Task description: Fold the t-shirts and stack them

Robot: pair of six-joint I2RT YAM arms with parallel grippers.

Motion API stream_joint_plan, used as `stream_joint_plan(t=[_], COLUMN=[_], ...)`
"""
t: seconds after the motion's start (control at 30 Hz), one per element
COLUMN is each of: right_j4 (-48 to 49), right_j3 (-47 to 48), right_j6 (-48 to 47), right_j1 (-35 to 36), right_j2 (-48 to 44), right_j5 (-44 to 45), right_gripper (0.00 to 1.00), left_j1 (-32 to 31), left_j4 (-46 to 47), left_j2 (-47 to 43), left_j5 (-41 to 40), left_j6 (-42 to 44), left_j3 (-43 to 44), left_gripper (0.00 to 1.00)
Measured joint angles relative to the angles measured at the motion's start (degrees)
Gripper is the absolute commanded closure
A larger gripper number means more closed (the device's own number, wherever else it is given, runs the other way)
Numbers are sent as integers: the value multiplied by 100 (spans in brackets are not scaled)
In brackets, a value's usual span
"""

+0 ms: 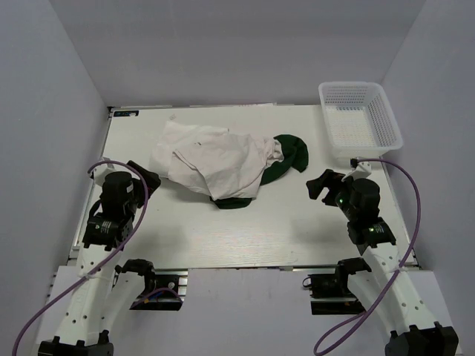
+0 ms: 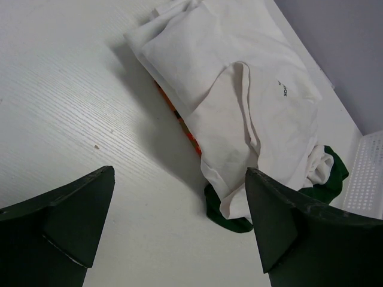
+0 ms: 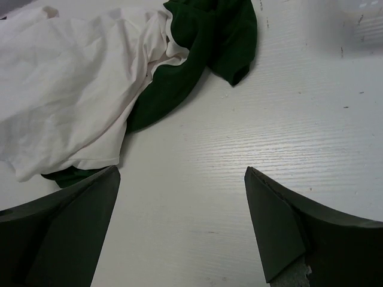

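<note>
A crumpled heap of t-shirts (image 1: 215, 163) lies at the middle back of the table. White tees are on top (image 2: 239, 78), and the cream-white tee's dark green sleeves and collar (image 1: 291, 156) stick out at the right and front (image 3: 197, 42). A strip of orange-pink cloth (image 2: 179, 116) shows under the heap's edge. My left gripper (image 1: 148, 178) is open and empty, left of the heap (image 2: 179, 233). My right gripper (image 1: 323, 185) is open and empty, right of the heap above bare table (image 3: 182, 227).
A white plastic lattice basket (image 1: 361, 119) stands at the back right corner; its wall shows in the left wrist view (image 2: 368, 179). White walls enclose the table on three sides. Bare tabletop lies in front of the heap.
</note>
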Motion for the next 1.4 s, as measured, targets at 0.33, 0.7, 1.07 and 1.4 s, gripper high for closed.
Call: stream_joint_plan(t=[0.33,0.7,1.07,1.4], right_j4=[87,1029,2157,3077], right_j3=[0,756,3635,2463], right_j6=[-50,-160,61,726], right_j1=[4,1069,2640,2533], right_j2=[-7,2590,6708,6859], right_j5=[-299,-876,-1141,-1314], right_gripper=[10,10,10,10], left_j1=[7,7,-2,-2], left_j4=[59,337,455,466], left_j2=[111,319,1309,1241], left_j5=[118,590,1421,1545], left_j6=[55,254,588,627], left_j3=[-20,-66,-55,13], left_gripper=[0,0,0,0])
